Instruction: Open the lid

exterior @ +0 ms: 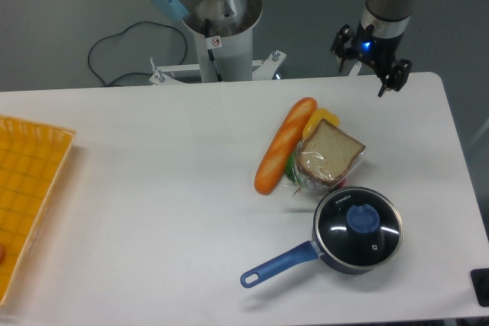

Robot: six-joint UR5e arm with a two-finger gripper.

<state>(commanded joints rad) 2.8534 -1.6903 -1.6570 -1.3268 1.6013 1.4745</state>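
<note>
- One lid [359, 219], seated flat on one saucepan [344, 253] near table's [153, 188] front right; knob up.
- One baguette [284, 145], one wrapped sandwich [330, 156] just behind.
- One gripper [365, 62] well behind, fingers apart, empty.

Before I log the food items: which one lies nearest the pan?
The wrapped sandwich; its wrapper nearly meets the saucepan rim, while the baguette lies farther left.

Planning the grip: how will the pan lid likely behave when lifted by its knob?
The lid looks like glass with a metal rim, so probably stiff, fairly heavy and breakable. Its small round blue knob may slip or let the lid swing. It sits flat on the pan, so should lift straight off.
</note>
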